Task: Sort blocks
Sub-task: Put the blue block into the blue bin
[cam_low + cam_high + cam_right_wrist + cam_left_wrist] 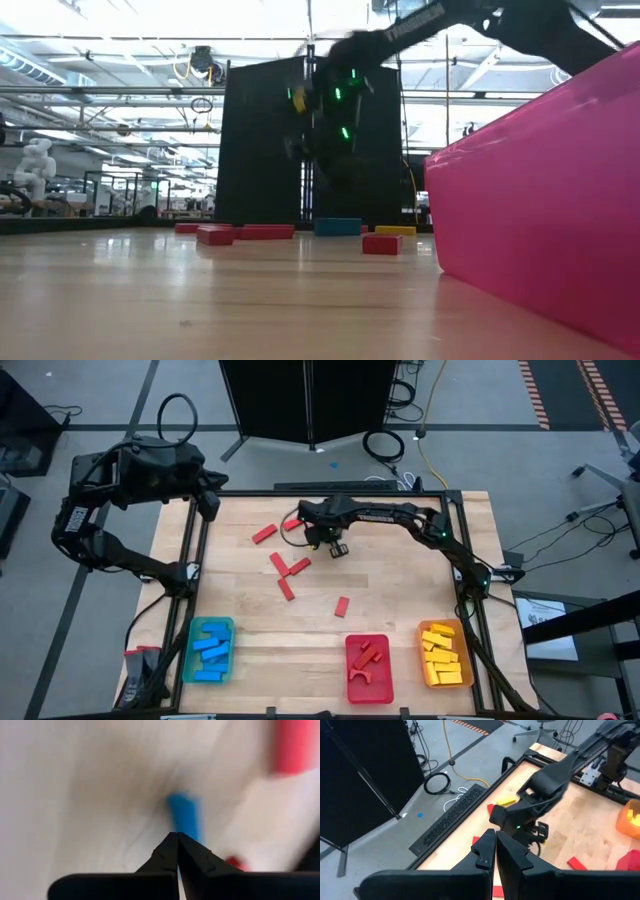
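Observation:
Several red blocks lie loose on the far middle of the table. One blue block lies just beyond my right gripper, whose fingers are shut with nothing between them. In the high view this gripper hangs over the far middle of the table, and its arm hides the blue block. The low view shows the blue block and a yellow block resting flat on the table under the raised right arm. My left gripper is shut and waits over the table's far left corner.
Three trays stand along the near edge. The turquoise one holds blue blocks, the red one holds red pieces, and the orange one holds yellow blocks. A dark metal frame runs round the table. The red tray's wall fills the right of the low view.

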`<action>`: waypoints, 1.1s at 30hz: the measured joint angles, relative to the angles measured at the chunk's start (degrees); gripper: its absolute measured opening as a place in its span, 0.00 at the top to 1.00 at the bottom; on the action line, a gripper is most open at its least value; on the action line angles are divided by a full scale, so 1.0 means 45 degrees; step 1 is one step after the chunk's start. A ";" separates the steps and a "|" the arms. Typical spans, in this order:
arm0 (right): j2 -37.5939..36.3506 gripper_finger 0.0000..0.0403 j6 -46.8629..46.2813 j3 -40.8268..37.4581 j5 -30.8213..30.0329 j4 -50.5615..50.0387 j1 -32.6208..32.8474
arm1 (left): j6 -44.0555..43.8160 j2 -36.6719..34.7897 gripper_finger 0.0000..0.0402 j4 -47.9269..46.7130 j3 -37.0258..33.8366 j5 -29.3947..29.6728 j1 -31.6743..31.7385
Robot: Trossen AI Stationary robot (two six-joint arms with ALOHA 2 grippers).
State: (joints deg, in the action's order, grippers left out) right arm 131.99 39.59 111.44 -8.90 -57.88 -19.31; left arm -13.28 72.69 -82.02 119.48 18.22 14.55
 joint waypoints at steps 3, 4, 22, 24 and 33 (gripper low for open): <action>-0.0166 1.00 -0.0971 0.1262 0.0710 -0.0606 -0.0073 | -0.0285 -0.0005 0.95 -0.0004 0.0000 0.0005 0.0000; -0.0166 1.00 -0.1472 0.1632 0.1198 -0.1068 -0.0133 | -0.0289 -0.0005 0.95 -0.0012 0.0000 0.0005 -0.0005; 0.0182 0.50 -0.0773 0.2243 0.3074 -0.1454 -0.0885 | -0.0281 -0.0097 0.95 -0.0355 0.0000 -0.0092 -0.0010; 0.0363 0.42 -0.0882 0.2247 0.2667 -0.1334 -0.0895 | -0.0282 -0.0093 0.95 -0.0354 0.0000 -0.0101 -0.0010; 0.1555 0.43 -0.1456 0.2232 0.1883 -0.1361 -0.0875 | -0.0262 -0.0092 0.95 -0.0345 0.0000 -0.0384 -0.0010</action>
State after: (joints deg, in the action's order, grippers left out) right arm 138.98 33.04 121.49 -0.43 -64.00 -23.24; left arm -14.46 72.27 -83.57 119.48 16.49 14.50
